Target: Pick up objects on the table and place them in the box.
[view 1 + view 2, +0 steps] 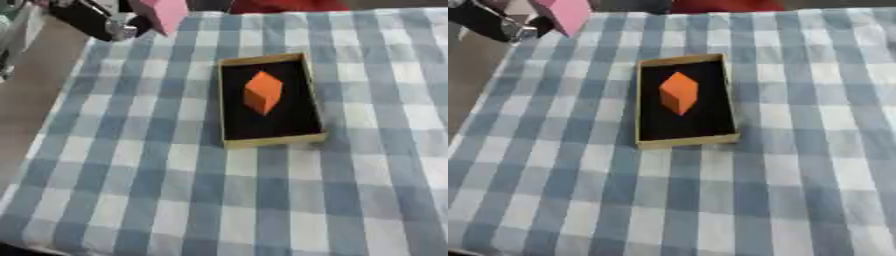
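Left eye view, pink block (164,13) held at upper left by left robot hand (105,22), finger state cannot be told, orange cube (262,91) laid inside shallow black cardboard box (229,90), blue-white checked desk (262,200).

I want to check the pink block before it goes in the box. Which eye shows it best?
The left eye view: the pink block shows further into the picture there, held up by the left hand at the table's far left corner. The right eye view shows the same block nearer the picture's corner, with less of the hand.
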{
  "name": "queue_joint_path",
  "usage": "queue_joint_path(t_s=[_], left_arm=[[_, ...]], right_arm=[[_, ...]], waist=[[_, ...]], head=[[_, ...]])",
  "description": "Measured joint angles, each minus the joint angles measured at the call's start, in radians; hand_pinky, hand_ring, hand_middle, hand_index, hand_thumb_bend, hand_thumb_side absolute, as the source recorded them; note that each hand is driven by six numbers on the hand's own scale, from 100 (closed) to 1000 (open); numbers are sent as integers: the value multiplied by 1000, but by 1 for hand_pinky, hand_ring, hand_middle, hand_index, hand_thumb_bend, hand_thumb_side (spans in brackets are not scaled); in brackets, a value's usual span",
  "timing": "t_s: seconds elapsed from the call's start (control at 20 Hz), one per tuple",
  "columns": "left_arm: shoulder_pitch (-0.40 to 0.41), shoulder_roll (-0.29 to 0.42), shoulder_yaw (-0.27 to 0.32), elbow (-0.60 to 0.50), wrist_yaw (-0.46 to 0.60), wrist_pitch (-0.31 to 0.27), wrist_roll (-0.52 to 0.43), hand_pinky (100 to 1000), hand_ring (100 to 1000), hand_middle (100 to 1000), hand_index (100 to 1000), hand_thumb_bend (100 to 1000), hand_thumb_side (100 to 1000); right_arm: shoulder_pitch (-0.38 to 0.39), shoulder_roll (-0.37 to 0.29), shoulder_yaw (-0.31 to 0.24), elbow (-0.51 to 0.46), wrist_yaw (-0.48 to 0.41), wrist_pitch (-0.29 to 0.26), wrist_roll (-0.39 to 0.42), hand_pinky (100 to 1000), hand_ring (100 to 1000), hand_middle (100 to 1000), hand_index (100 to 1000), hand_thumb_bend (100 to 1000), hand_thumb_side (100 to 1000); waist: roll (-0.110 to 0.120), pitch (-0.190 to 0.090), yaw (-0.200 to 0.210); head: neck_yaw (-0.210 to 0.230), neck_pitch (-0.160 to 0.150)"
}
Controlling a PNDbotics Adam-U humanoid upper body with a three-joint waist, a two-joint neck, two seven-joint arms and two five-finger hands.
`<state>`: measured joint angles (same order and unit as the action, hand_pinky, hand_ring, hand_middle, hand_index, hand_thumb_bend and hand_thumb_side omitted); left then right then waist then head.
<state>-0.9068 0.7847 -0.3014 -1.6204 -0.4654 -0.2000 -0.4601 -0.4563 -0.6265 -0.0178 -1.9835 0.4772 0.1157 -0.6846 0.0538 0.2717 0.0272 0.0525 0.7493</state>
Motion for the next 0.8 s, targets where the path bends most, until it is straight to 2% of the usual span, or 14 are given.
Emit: queue_joint_path(t_s=[0.1, 0.25, 0.75, 0.8], left_arm=[[0, -33, -13, -24, 7, 1, -8, 608, 688, 579, 748, 100, 103], [0, -82, -37, -50, 1, 0, -30, 606, 688, 579, 746, 100, 105], [-1, -170, -98, -89, -34, -13, -76, 585, 675, 565, 730, 100, 103], [-2, -182, -103, -89, -45, -14, -77, 585, 678, 567, 727, 127, 100]], right_arm=[[0, 6, 0, 0, 0, 2, 2, 778, 740, 723, 793, 104, 1000], [3, 9, 0, 0, 0, 3, 4, 777, 740, 722, 792, 106, 1000], [2, 16, 0, 0, -1, 5, 3, 775, 738, 720, 791, 111, 1000], [2, 16, 1, 0, -1, 5, 3, 774, 738, 719, 791, 112, 1000]], waist=[[-4, -12, 1], [-8, -12, 1], [-17, 6, 2], [-18, 7, 3]], head=[[-25, 7], [-44, 11], [-46, 15], [-45, 15]])
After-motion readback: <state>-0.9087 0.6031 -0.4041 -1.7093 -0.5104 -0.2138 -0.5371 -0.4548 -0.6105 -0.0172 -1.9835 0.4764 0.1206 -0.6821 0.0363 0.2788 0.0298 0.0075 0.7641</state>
